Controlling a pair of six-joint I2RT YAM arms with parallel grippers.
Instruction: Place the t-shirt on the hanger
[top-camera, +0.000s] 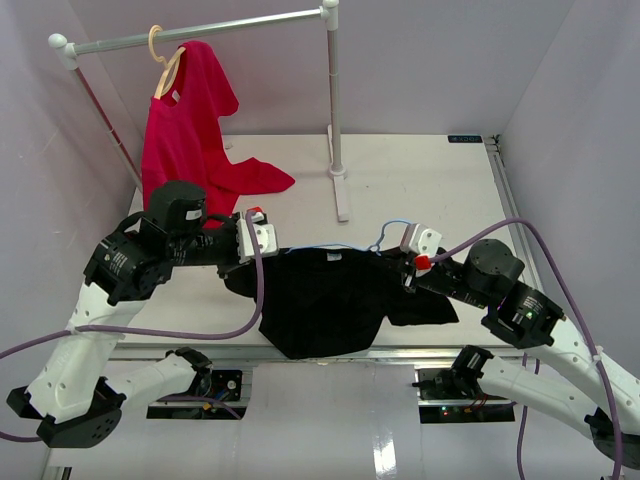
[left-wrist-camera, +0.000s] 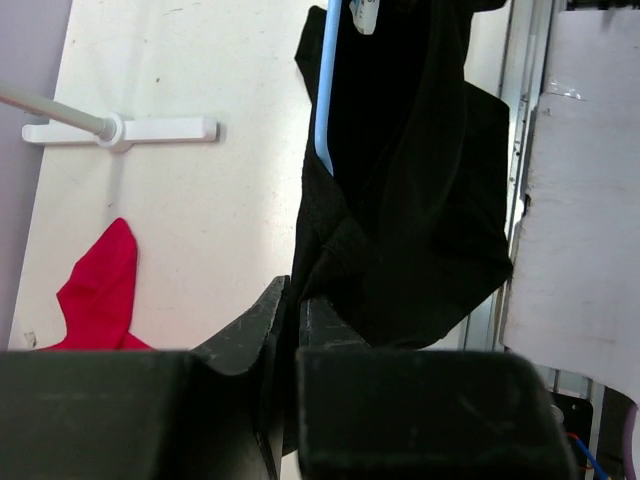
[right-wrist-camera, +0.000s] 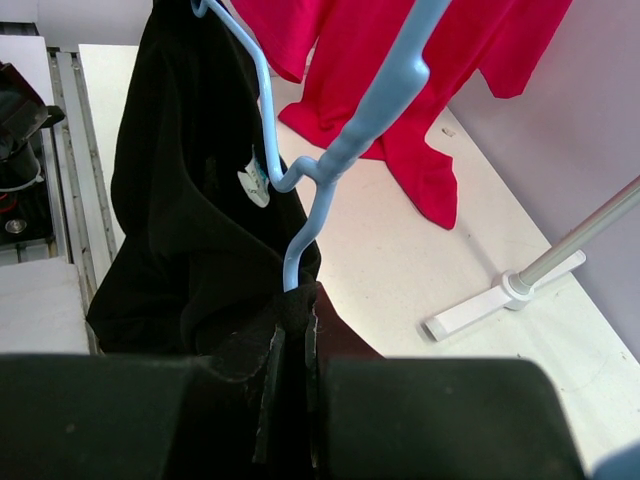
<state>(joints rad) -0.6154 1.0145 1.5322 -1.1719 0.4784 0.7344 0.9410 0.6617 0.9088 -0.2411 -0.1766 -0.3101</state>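
holding t-shirt (top-camera: 325, 300) stretched over the table (top-camera: 430, 180) toward its 6 o'clock edge, hanger (right-wrist-camera: 395, 80) inside the collar. pinched fully closed on shoulder fabric: left gripper (top-camera: 262, 240) at 9 o'clock, right gripper (top-camera: 412, 262) at 3. keep tension even; ease shoulders over wire ends.

R end effector (right-wrist-camera: 290, 350) pinched tight on a fold of the black t-shirt (right-wrist-camera: 190, 220), w/ the light-blue hanger (right-wrist-camera: 385, 95) wire rising from btwn its fingers. White label (right-wrist-camera: 255, 185) sits beside the wire. Red shirt (right-wrist-camera: 340, 40) behind, lower part resting on tabletop (right-wrist-camera: 400, 270); rack foot (right-wrist-camera: 500, 300) near the wall-side edge.
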